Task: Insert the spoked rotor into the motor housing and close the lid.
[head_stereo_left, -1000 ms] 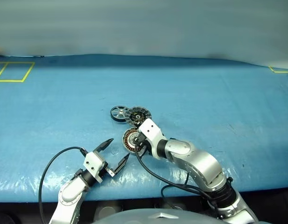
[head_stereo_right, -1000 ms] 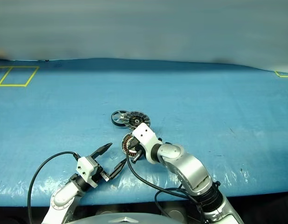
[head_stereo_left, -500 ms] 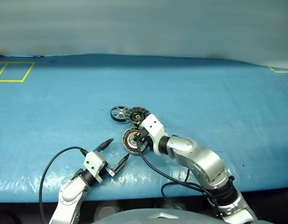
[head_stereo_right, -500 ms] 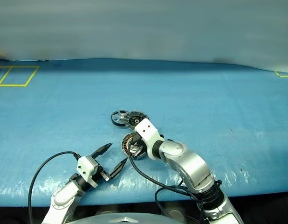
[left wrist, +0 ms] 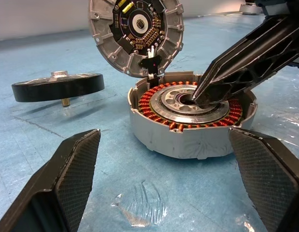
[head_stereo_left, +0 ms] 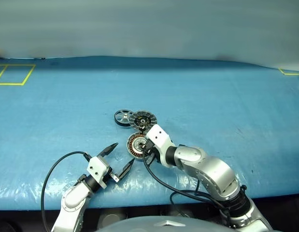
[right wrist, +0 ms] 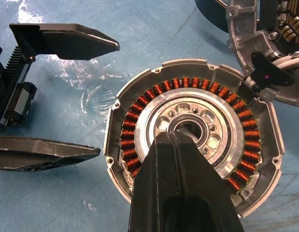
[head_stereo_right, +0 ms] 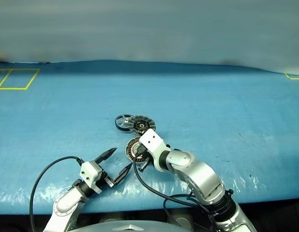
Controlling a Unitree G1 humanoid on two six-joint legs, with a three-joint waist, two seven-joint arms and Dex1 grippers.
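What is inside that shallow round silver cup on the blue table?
Inside the shallow round silver cup sit a copper-coloured winding ring and a silver hub. The shut right gripper points into the hub's centre hole.

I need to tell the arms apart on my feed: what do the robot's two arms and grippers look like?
Both arms are silver-grey with black joint bands and a white block at the wrist. Each gripper has two black, tapered, pointed fingers. The left gripper fingers have cross-hatched textured pads, and a black cable loops out from its wrist. The right gripper also trails a black cable beneath its forearm.
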